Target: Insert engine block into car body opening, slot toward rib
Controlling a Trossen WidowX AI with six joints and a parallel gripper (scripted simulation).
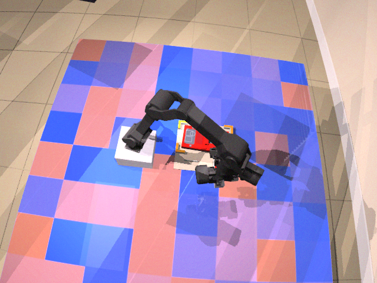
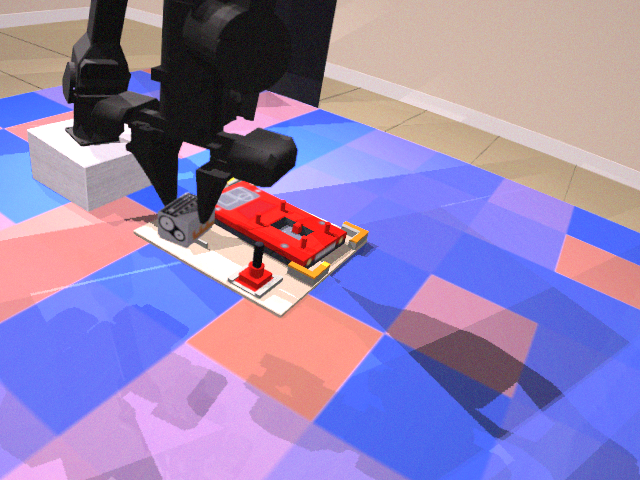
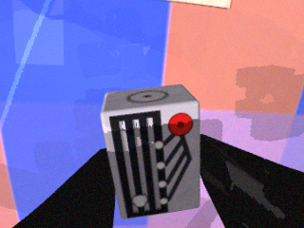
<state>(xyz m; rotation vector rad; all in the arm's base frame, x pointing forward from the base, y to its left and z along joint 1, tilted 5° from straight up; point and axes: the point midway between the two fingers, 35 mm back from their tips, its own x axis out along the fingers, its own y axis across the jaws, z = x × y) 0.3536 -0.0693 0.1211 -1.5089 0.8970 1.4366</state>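
Observation:
My gripper (image 2: pixel 187 211) (image 3: pixel 153 151) is shut on the grey engine block (image 2: pixel 176 222) (image 3: pixel 152 152), one black finger on each long side. The block's top shows black slots, a red dot and a round mark. It hangs clear of the floor, off the near end of the beige board (image 2: pixel 217 263) (image 1: pixel 185 163). The red car body (image 2: pixel 273 224) (image 1: pixel 194 138) lies on that board, with its rectangular opening (image 2: pixel 295 227) on top. In the top view the arm hides the block.
A red stand with a black lever (image 2: pixel 255 268) sits on the board's front edge. Yellow and orange corner brackets (image 2: pixel 356 235) hold the car body. The arm's white pedestal (image 1: pixel 134 158) (image 2: pixel 77 165) stands left of the board. A wall runs along the right.

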